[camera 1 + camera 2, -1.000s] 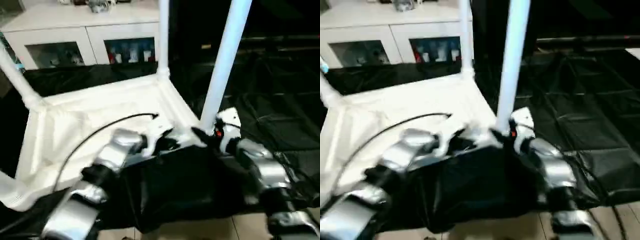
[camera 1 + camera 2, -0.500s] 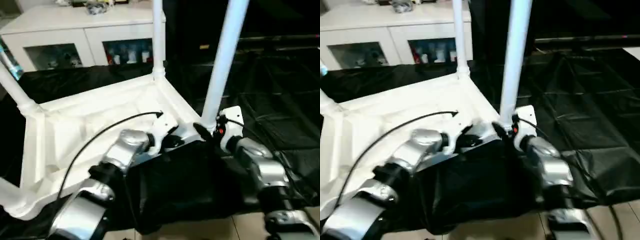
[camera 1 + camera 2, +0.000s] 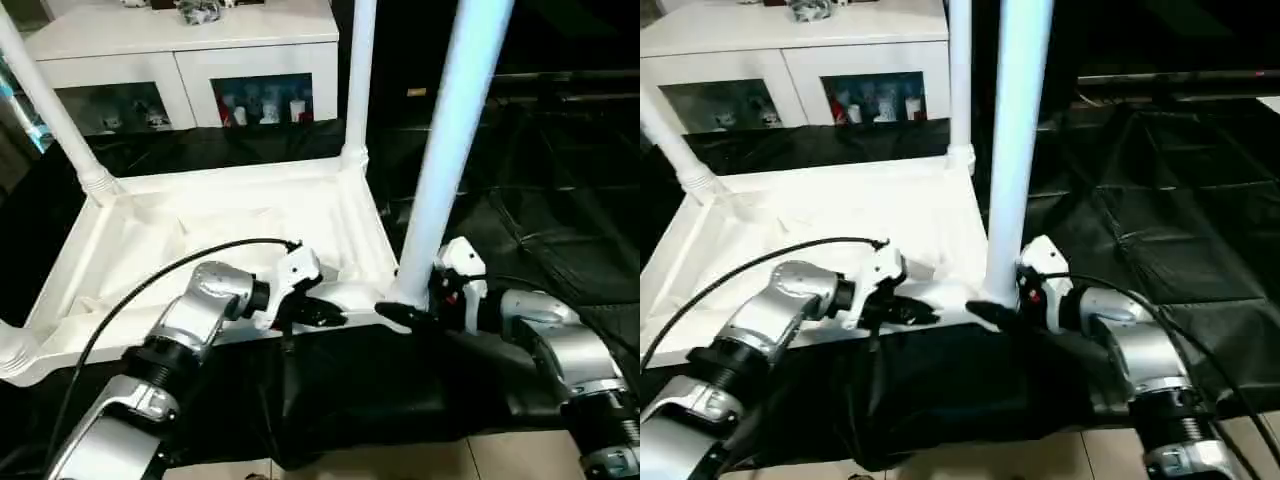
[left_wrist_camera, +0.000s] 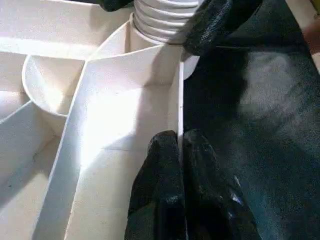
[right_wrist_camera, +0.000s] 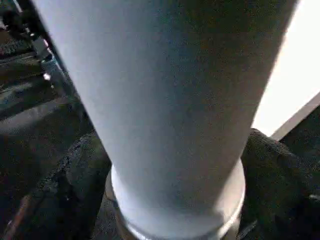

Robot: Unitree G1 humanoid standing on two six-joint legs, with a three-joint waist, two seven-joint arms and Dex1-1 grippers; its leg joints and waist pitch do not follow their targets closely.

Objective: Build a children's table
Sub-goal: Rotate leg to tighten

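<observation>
The children's table (image 3: 200, 235) lies upside down on the black cloth, ribbed underside up, with its white legs standing upright. The near right leg (image 3: 450, 150) rises from its corner socket (image 3: 405, 295). My right gripper (image 3: 400, 312) is open at that leg's base, a black finger (image 5: 75, 190) on each side of the tube. My left gripper (image 3: 335, 318) is shut on the thin near rim of the table top (image 4: 150, 90), its fingers (image 4: 160, 165) pinching the wall just beside that corner. Other legs stand at the far right (image 3: 358, 80) and far left (image 3: 50, 100).
A white glass-door cabinet (image 3: 180, 60) stands behind the black-draped table (image 3: 560, 200). The cloth hangs over the near edge, with tiled floor (image 3: 400, 465) below. A black cable (image 3: 150, 285) arcs over my left forearm.
My right gripper's fingers have spread wider around the near right leg. The table has turned on the cloth, so it now looks squarer. My left gripper stays clamped on the rim.
</observation>
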